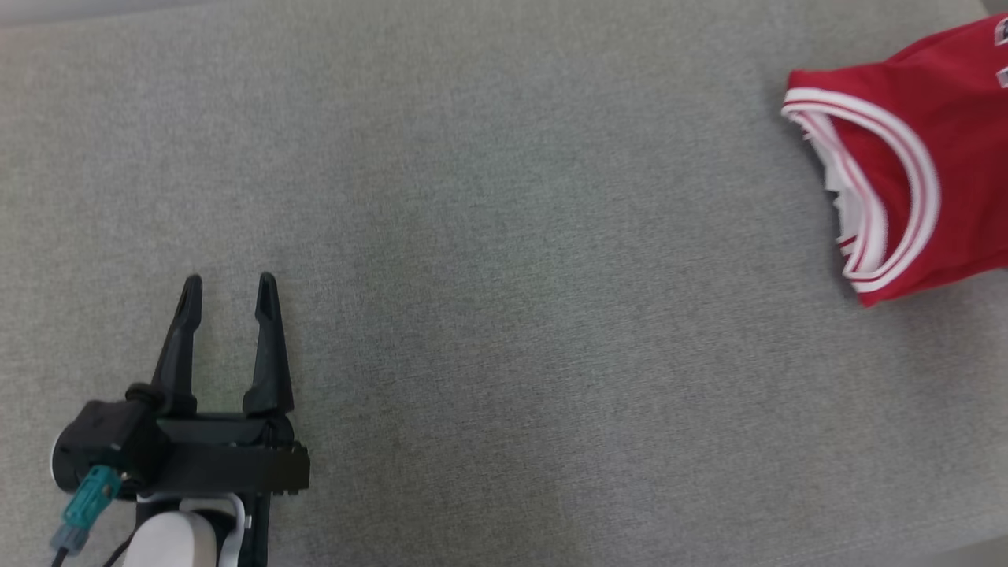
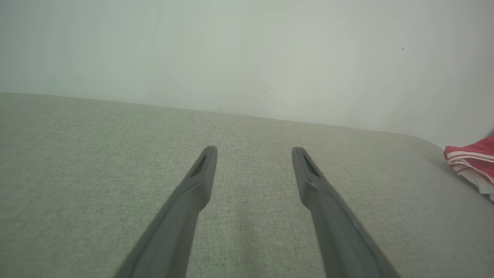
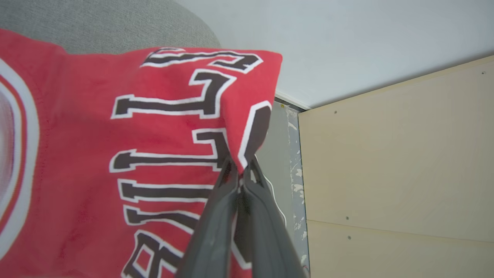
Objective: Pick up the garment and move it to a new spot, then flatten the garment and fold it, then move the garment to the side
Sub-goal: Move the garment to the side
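1. My right gripper point(image 3: 242, 166) is clamped on the red garment point(image 1: 937, 102)'s edge at the bench point(image 1: 504, 315)'s right end.
2. My left gripper point(image 1: 230, 280) hangs open over the bench's left part, well apart from the garment.
3. The garment's body runs off-frame.

Red cloth garment point(image 1: 945, 157); grey woven matt surface point(image 1: 504, 315).

This looks like a bare lab or workshop test space, not a home. A grey cloth-covered worktop point(image 1: 504, 236) stands against a plain pale wall point(image 2: 247, 46). Beside it are unfinished plywood panels point(image 3: 397, 154) with exposed screws.
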You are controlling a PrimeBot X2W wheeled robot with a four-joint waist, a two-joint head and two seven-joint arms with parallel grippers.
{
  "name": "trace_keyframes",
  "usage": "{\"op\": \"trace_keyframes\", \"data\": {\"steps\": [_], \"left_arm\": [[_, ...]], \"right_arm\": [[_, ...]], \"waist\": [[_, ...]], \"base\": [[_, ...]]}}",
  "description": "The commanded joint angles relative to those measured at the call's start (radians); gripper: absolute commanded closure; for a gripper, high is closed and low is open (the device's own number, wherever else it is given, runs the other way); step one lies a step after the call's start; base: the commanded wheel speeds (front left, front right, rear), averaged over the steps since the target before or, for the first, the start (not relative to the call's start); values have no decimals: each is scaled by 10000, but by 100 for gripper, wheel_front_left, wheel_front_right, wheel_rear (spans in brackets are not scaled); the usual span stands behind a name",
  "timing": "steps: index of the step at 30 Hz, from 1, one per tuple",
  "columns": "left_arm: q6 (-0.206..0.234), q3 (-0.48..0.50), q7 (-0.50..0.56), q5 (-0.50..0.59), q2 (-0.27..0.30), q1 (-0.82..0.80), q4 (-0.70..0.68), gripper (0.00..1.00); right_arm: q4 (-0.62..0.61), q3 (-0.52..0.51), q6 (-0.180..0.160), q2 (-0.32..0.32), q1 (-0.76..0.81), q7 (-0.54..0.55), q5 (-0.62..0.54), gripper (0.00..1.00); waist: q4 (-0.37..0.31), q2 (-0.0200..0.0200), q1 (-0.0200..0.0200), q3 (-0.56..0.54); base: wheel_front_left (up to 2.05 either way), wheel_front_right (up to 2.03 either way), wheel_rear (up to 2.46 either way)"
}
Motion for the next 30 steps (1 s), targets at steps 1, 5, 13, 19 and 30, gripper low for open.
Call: {"op": "trace_keyframes", "data": {"steps": [1,5,13,19,30], "left_arm": [[-25,2,2,112,9,-172,-62,0],[-96,-19,2,202,12,-375,-133,0],[-167,128,0,342,9,-396,-99,0],[-53,263,2,297,10,-152,4,0],[48,453,2,-144,6,571,556,0]], "right_arm": [[-7,-36,-33,-178,2,-75,-192,100],[262,-424,-33,-520,193,-457,-1066,100],[1280,-1810,-33,-168,646,-1536,-2407,0],[1071,-2441,-33,652,1155,-2798,-2955,0],[-276,-3589,-33,3279,3131,-6140,-1964,0]], "waist": [[120,-2,-1,259],[352,-2,-1,465],[480,-2,-1,448],[318,-2,-1,-75],[365,-2,-1,-1911]], "base": [[0,0,0],[0,0,0],[0,0,0],[0,0,0],[0,0,0]]}}
